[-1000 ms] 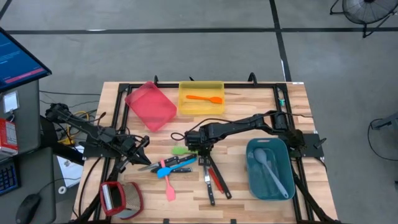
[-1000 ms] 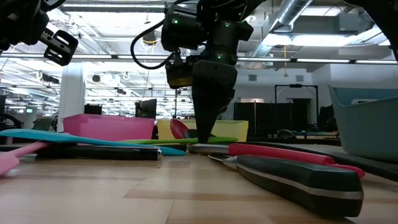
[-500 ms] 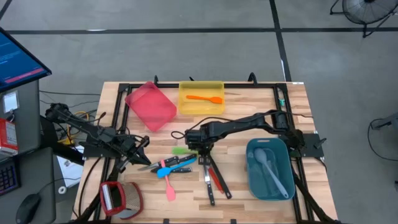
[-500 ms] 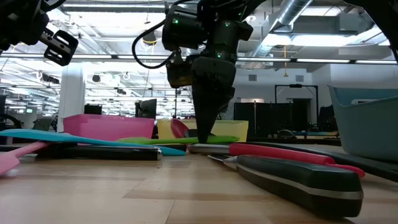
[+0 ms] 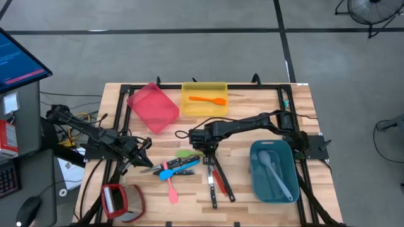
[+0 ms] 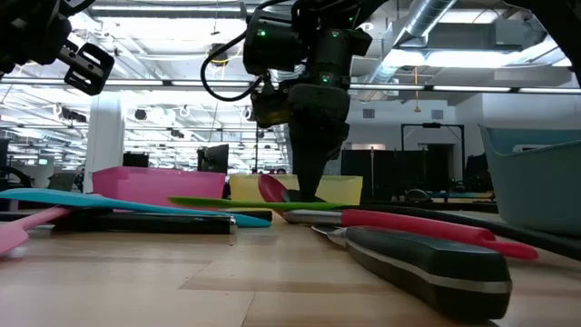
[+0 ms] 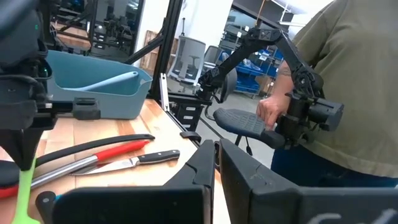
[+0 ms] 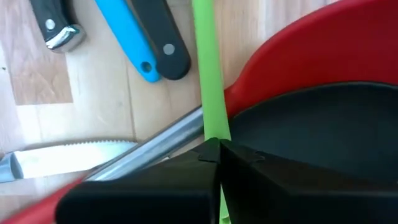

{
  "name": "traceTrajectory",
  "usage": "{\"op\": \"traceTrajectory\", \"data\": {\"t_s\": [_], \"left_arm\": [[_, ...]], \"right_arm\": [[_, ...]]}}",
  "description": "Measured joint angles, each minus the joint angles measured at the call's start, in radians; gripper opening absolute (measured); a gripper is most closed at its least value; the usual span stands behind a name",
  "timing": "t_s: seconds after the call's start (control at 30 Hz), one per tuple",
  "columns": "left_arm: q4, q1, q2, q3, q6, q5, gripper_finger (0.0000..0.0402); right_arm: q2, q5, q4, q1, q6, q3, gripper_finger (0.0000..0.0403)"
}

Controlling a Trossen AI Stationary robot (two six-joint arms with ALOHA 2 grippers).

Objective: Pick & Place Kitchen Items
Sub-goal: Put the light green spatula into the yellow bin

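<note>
Holding my right gripper (image 5: 203,151) shut and empty over the green spatula (image 8: 207,87) handle at the high view's centre, I have not yet raised it off the table (image 5: 246,113), so the pick is not secured, while my shut, empty left gripper (image 5: 144,144) waits at centre left.

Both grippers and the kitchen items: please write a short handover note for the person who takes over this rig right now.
Right gripper: shut, holding nothing, over the green spatula at mid-table.
Left gripper: shut, holding nothing, waiting at the table's left side.
Done: orange spatula lies in the yellow bin; grey spoons lie in the teal bin.
Left: the pile at mid-table, with blue spatula, pink spatula, red spoon and knives. The pink bin looks empty.
</note>
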Motion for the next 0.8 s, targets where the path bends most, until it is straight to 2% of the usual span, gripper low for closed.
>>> {"op": "traceTrajectory", "data": {"t_s": [0.07,0.17,0.37,0.53,0.63,0.8], "left_arm": [[0.001,0.0,0.0,0.0,0.0,0.0,0.0008],[0.002,0.0,0.0,0.0,0.0,0.0,0.0008],[0.002,0.0,0.0,0.0,0.0,0.0,0.0008],[0.004,0.0,0.0,0.0,0.0,0.0,0.0008],[0.007,0.0,0.0,0.0,0.0,0.0,0.0008],[0.009,0.0,0.0,0.0,0.0,0.0,0.0008]], "right_arm": [[0.0,0.0,-0.002,-0.001,-0.008,0.006,0.0004],[-0.017,-0.001,-0.013,0.001,-0.053,0.041,0.0031],[-0.018,0.0,0.038,0.039,-0.133,0.148,0.0116],[-0.017,0.029,0.146,0.072,-0.188,0.149,0.018],[0.0,0.054,0.198,0.069,-0.217,0.149,0.0197],[0.045,0.052,0.204,0.05,-0.228,0.147,0.0195]]}}
